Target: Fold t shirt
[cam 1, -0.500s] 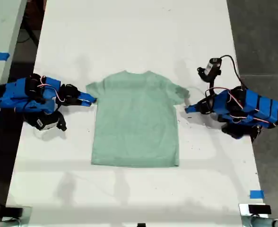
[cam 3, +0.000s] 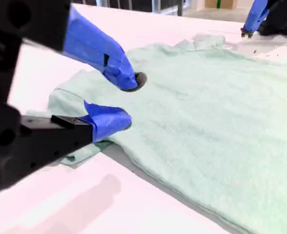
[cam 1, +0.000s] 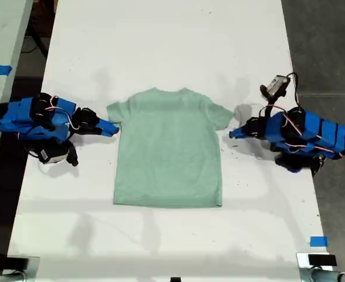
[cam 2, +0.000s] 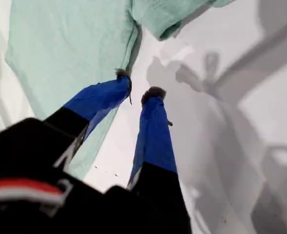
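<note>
Both grippers flank the t shirt on a white table.

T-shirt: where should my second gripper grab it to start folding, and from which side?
Pinch the outer edge of the sleeve, coming low from the exterior view's left. The t-shirt lies flat on the table; that sleeve juts toward my second gripper, whose open jaws sit at it.

No text, label, brand or number can be read in any view. The t shirt is plain and carries no print
</note>
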Controlling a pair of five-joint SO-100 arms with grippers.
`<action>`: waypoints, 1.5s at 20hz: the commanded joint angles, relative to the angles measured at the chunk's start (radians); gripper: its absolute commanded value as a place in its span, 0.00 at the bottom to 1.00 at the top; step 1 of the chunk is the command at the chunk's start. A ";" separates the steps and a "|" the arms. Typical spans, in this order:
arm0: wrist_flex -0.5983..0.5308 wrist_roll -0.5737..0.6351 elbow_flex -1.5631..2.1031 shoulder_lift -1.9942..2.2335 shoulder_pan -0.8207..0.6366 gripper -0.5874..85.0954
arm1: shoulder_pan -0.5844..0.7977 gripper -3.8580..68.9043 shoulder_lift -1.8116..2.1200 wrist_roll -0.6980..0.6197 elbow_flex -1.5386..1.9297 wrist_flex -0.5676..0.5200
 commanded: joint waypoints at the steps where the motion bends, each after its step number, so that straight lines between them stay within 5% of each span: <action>1: -0.006 -0.038 0.015 0.005 0.005 0.02 | 0.038 0.17 0.014 0.236 0.075 -0.002; 3: -0.020 -0.038 0.011 0.005 0.012 0.01 | 0.041 0.08 0.014 0.324 0.075 -0.003; 10: -0.014 -0.038 0.014 0.005 0.017 0.01 | 0.057 0.08 -0.110 -0.008 -0.202 0.094; 14: -0.025 -0.041 0.014 0.005 0.012 0.01 | 0.235 0.37 -0.696 -0.342 -0.580 0.081; 17: -0.006 -0.058 0.015 0.005 0.025 0.01 | 0.305 0.47 -0.894 -0.477 -0.630 -0.003; 24: -0.011 -0.077 0.015 0.005 0.040 0.01 | 0.436 0.48 -1.247 -0.638 -0.630 -0.313; 28: 0.003 -0.086 0.017 0.005 0.035 0.01 | 0.454 0.43 -1.491 -0.689 -0.690 -0.459; 29: 0.006 -0.086 0.017 0.005 0.032 0.01 | 0.457 0.36 -1.552 -0.703 -0.718 -0.489; 30: 0.006 -0.086 0.017 0.005 0.029 0.01 | 0.459 0.15 -1.614 -0.712 -0.750 -0.497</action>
